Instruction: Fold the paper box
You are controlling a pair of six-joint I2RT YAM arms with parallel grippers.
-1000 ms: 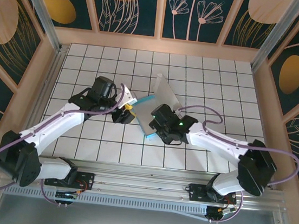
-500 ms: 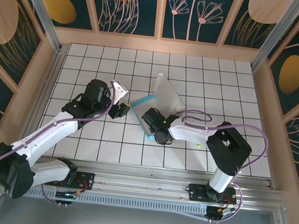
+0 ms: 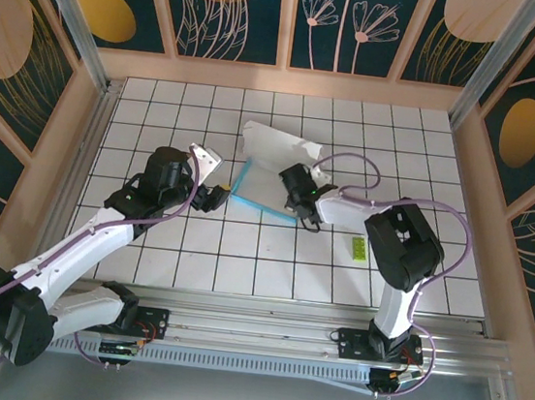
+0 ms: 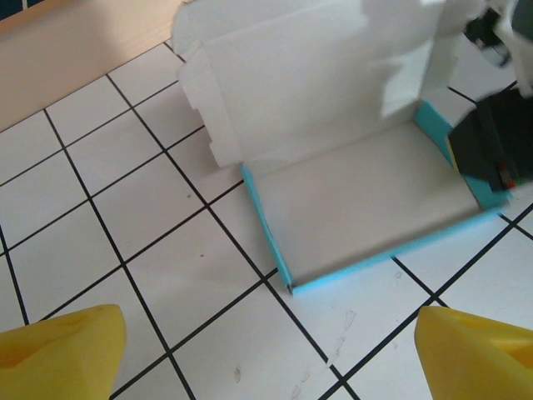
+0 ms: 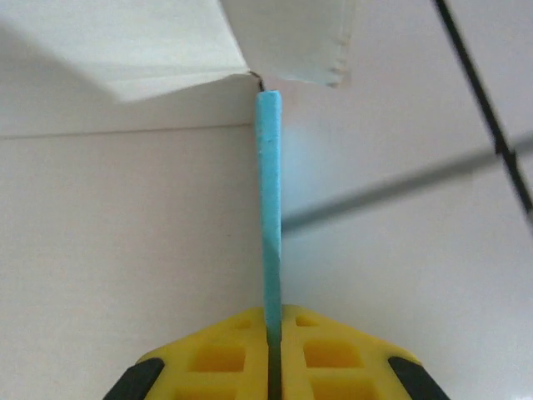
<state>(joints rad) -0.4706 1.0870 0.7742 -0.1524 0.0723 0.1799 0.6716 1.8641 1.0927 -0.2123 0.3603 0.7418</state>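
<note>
The paper box (image 3: 267, 188) lies in the middle of the tiled floor, white inside with thin teal side walls, and its white lid flap (image 3: 272, 147) stands up at the back. My right gripper (image 3: 299, 200) is shut on the box's right teal wall (image 5: 268, 167), which runs edge-on up from between the yellow pads (image 5: 208, 362). My left gripper (image 3: 213, 180) hovers open just left of the box and touches nothing. In the left wrist view the box (image 4: 366, 208) sits ahead of the wide-apart yellow fingertips (image 4: 58, 350).
A small yellow-green slip (image 3: 359, 247) lies on the tiles right of the box. Wooden walls (image 3: 80, 138) ring the white tiled floor (image 3: 192, 259), and the arm bases stand on the rail at the near edge.
The box has swung round and shifted toward the back, its floor now flat and its flap upright. The right gripper shut on its right wall. The left gripper opened wide and drew back left.
</note>
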